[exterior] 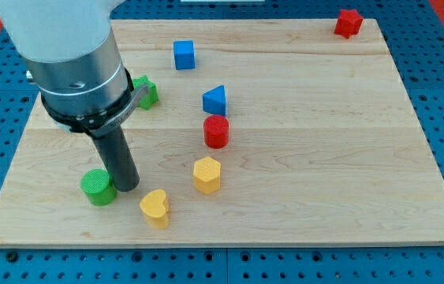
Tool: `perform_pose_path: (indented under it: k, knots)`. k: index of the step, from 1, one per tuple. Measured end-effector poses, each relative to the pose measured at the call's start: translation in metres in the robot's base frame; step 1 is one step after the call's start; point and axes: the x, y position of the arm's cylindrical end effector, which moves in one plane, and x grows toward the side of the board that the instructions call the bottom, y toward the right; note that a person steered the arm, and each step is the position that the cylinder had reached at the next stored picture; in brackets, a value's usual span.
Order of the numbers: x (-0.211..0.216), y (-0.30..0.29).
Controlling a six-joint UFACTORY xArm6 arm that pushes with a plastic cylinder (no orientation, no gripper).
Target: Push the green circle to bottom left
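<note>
The green circle (97,187) is a short green cylinder lying near the lower left of the wooden board (300,158). My tip (126,187) rests on the board right beside the green circle's right side, touching or almost touching it. The rod rises from there into the large grey arm body at the view's upper left.
A yellow heart (155,207) lies just right and below my tip. A yellow hexagon (207,174), a red cylinder (216,131), a blue triangle (215,100) and a blue cube (184,54) stand further right. A green block (147,91) is partly hidden behind the arm. A red block (348,23) sits at the top right corner.
</note>
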Motion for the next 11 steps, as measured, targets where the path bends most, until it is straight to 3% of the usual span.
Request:
perform_pose_path:
  k: [4, 7, 11]
  knots:
    - [-0.011, -0.079]
    - [-0.01, -0.059]
    - [0.025, -0.063]
